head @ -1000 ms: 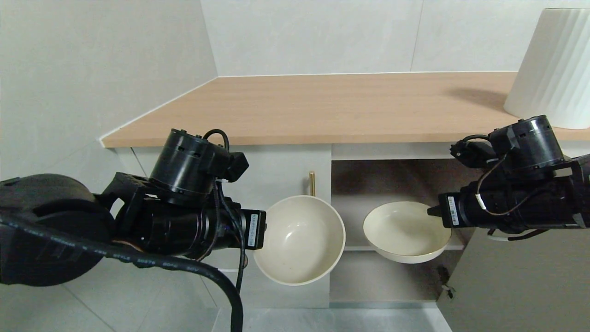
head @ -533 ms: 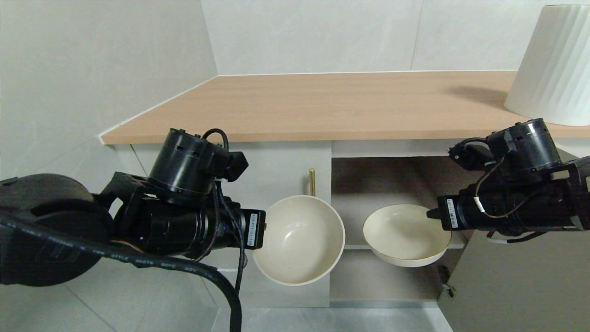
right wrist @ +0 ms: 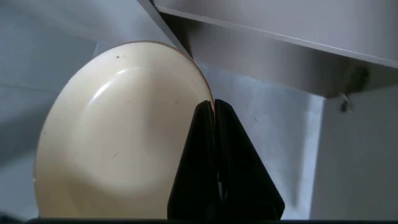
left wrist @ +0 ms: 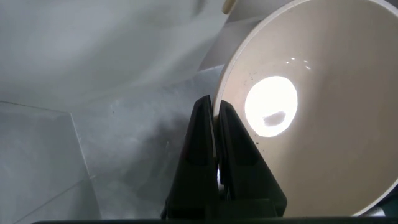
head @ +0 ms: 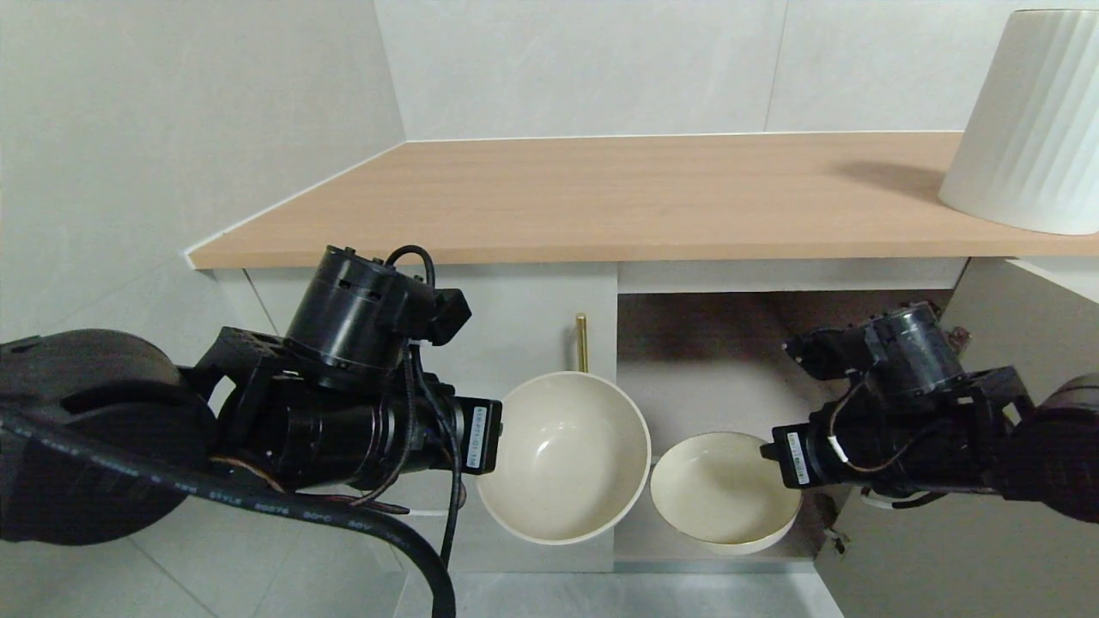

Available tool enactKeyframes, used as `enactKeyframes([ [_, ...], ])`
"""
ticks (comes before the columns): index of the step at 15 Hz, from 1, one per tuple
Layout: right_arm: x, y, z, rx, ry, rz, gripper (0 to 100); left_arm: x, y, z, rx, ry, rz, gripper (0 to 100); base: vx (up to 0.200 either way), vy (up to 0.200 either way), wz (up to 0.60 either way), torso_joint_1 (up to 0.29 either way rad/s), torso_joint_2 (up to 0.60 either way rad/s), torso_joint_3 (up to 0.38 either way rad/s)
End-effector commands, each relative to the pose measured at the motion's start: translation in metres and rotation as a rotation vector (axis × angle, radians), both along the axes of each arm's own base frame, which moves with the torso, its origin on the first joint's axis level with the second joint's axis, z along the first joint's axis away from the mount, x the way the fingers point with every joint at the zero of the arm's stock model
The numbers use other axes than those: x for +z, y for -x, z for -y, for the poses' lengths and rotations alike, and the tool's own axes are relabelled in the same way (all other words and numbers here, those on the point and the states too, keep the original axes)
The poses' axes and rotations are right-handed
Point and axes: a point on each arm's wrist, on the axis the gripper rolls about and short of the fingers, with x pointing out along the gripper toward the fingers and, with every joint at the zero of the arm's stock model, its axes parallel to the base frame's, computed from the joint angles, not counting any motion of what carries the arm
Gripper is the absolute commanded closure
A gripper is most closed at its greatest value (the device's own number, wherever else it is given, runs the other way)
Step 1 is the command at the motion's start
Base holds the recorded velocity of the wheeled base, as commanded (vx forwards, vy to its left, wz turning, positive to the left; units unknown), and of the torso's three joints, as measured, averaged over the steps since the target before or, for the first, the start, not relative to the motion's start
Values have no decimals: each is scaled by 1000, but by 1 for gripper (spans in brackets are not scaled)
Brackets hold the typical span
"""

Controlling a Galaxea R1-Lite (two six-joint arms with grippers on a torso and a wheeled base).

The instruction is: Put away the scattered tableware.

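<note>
Counter (head: 601, 197) over open cabinet (head: 721, 378) | left gripper (left wrist: 215, 112) clamped on bowl (head: 562, 468) rim, beside opening | right gripper (right wrist: 213, 112) clamped on plate (head: 721, 489) rim, at lower bay | best: slide plate in level, then release

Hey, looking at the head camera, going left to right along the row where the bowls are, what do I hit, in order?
left hand → deep bowl → shallow bowl → right hand
</note>
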Motion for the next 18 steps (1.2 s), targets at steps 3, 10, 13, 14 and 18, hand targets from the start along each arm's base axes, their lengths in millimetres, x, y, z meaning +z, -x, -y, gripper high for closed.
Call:
enactKeyframes([
  [3, -70, -30, -11, -80, -37, -58, 100, 0, 1, 1, -4, -2, 0, 100, 0, 0, 0, 0, 0, 0],
  [10, -117, -82, 7, -319, -70, 140, 100, -1, 1, 1, -4, -3, -3, 100, 0, 0, 0, 0, 0, 0],
  [13, -129, -101, 11, -414, -65, 176, 100, -2, 0, 1, -4, -4, -4, 100, 0, 0, 0, 0, 0, 0],
  [14, -131, -108, 14, -442, -78, 184, 100, -2, 0, 2, -3, -6, -5, 100, 0, 0, 0, 0, 0, 0],
  [18, -143, -127, 23, -523, -52, 209, 100, -3, 0, 2, -4, -6, -7, 100, 0, 0, 0, 0, 0, 0],
])
